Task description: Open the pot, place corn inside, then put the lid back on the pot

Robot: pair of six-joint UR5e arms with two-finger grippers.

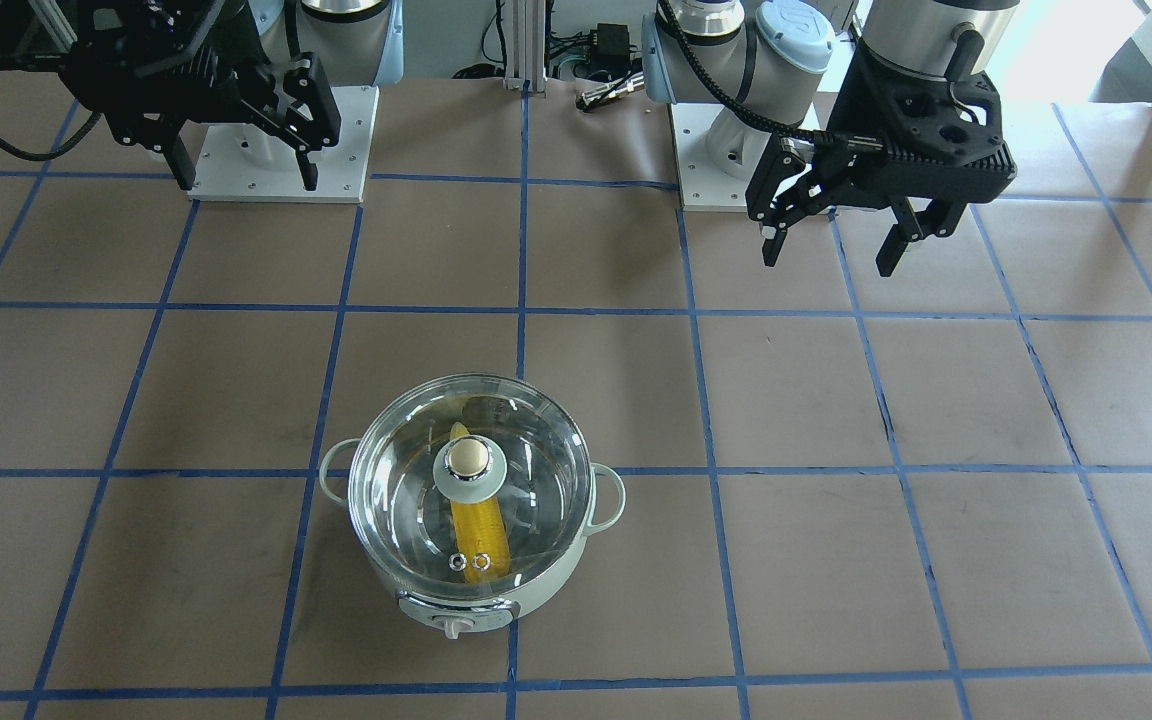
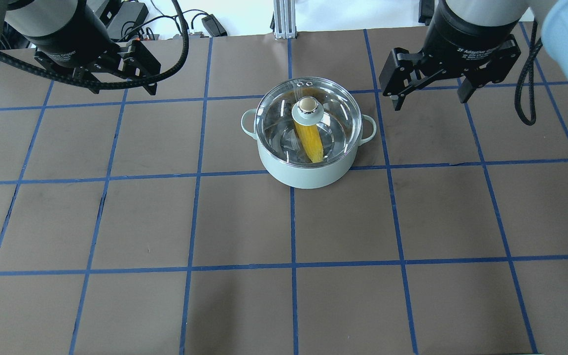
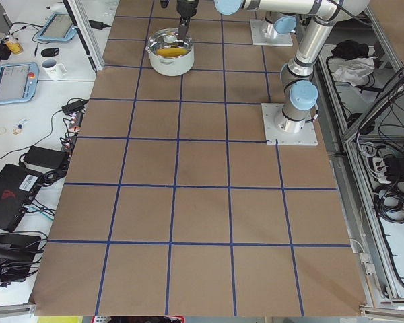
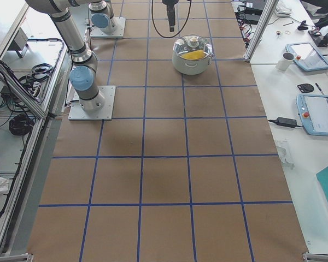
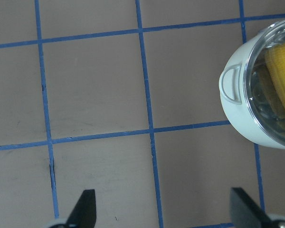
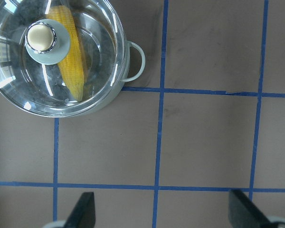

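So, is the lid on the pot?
On: the lid sits level on the pot, with the corn visible through its glass.

Bench [image 1: 936,560] tally: 1 pot [image 1: 536,590], 1 corn [image 1: 476,525] cob, 1 lid [image 1: 536,450].
Pot fittings — 2 loop handles [image 1: 611,495], 1 front dial [image 1: 453,627].
Lid fittings — 1 knob [image 1: 467,457], 2 vent rings [image 1: 456,562].
Robot arms [image 1: 706,50]: 2, on 2 base plates [image 1: 346,150].
Claws: 2 in all, left claw [image 1: 828,262] and right claw [image 1: 248,182]; 2 fingers [image 1: 894,245] per claw.
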